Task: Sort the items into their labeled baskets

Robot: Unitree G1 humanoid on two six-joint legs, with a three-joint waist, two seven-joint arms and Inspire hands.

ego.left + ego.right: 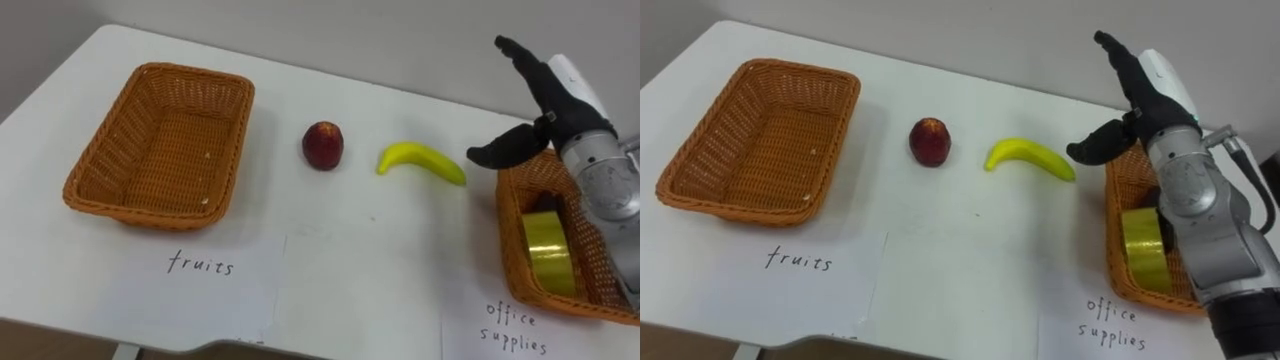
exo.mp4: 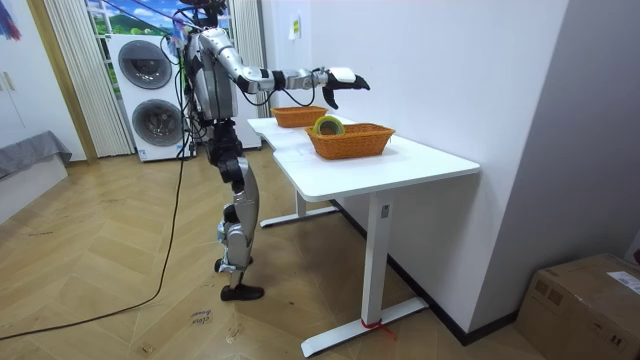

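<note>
A red apple (image 1: 323, 145) and a yellow banana (image 1: 422, 162) lie on the white table (image 1: 350, 250) between two wicker baskets. The left basket (image 1: 160, 145), above a paper marked fruits, holds nothing. The right basket (image 1: 560, 240), above a paper marked office supplies, holds a yellow tape roll (image 1: 548, 252) and a dark item behind it. My right hand (image 1: 545, 105) hovers open over the right basket's far left corner, fingers straight and thumb pointing towards the banana, holding nothing. In the room view the right hand (image 2: 340, 82) reaches out over the table.
The table's far edge meets a grey wall. Two paper labels (image 1: 205, 265) lie along the near edge. In the room view, I stand at the table's side, with washing machines (image 2: 150, 95) behind and a cardboard box (image 2: 585, 300) on the floor.
</note>
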